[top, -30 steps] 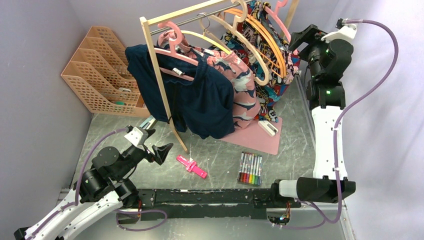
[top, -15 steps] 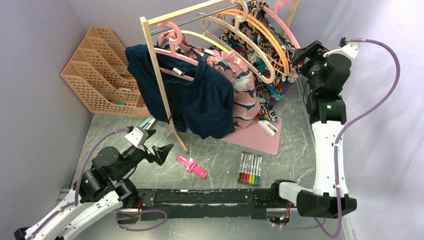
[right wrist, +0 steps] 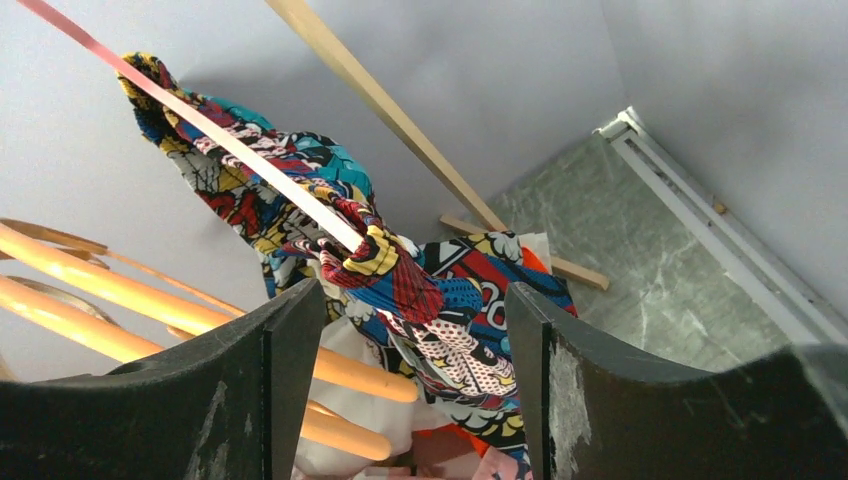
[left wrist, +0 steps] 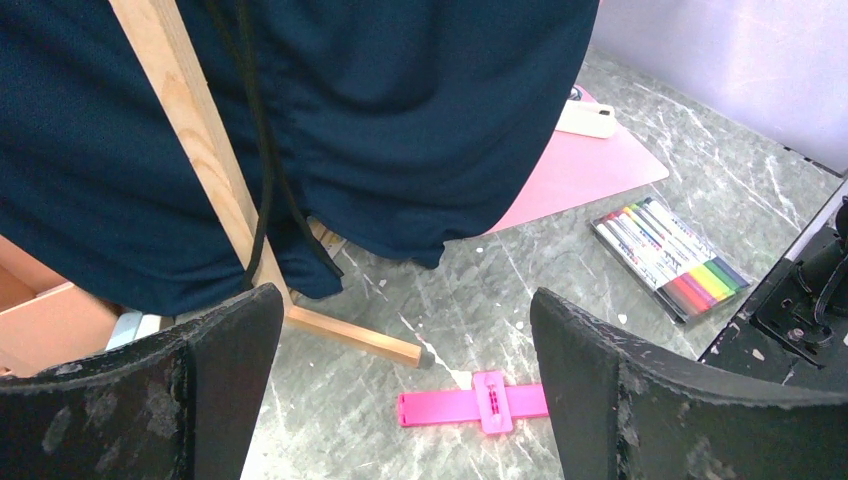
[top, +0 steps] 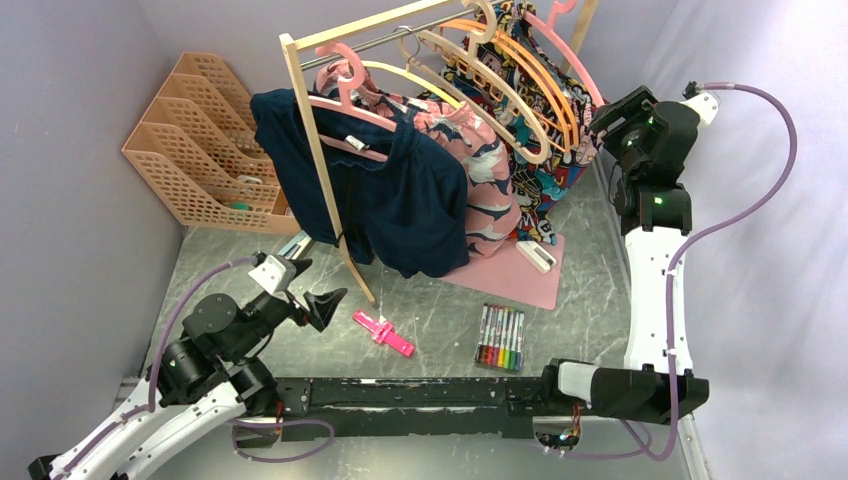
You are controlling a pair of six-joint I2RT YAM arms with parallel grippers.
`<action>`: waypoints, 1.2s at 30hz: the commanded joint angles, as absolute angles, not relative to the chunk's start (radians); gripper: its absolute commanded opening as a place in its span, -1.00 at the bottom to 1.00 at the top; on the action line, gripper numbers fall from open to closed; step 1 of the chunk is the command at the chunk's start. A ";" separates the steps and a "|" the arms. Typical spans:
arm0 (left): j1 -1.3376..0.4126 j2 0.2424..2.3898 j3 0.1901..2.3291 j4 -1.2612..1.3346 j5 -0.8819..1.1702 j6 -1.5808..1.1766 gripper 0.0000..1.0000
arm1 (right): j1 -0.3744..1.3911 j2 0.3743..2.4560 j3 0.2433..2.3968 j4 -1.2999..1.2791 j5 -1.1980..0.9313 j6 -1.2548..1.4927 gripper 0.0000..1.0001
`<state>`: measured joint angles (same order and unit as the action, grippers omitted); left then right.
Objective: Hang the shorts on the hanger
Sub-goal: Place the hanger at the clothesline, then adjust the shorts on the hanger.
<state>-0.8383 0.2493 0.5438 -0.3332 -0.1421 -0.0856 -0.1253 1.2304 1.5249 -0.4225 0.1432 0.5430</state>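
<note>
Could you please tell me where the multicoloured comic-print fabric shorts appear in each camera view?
Top external: multicoloured comic-print fabric shorts hang at upper right.
Left wrist: not in view.
Right wrist: centre of the picture, seen between the jaws.
Shared landmark: pale wooden clothes rack.

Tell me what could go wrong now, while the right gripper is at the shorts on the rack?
1. The shorts hang bunched over one thin arm of the pink hanger. If the open right gripper pinches and pulls, they may slide off.
2. The orange hangers lie close beside one gripper finger and could snag or swing.
3. The pink hanger may tilt under this uneven load.
</note>
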 commanded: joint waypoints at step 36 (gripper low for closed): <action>-0.830 0.232 0.549 -0.306 -0.132 -0.084 0.95 | -0.150 1.303 1.623 -0.369 0.055 0.580 -0.21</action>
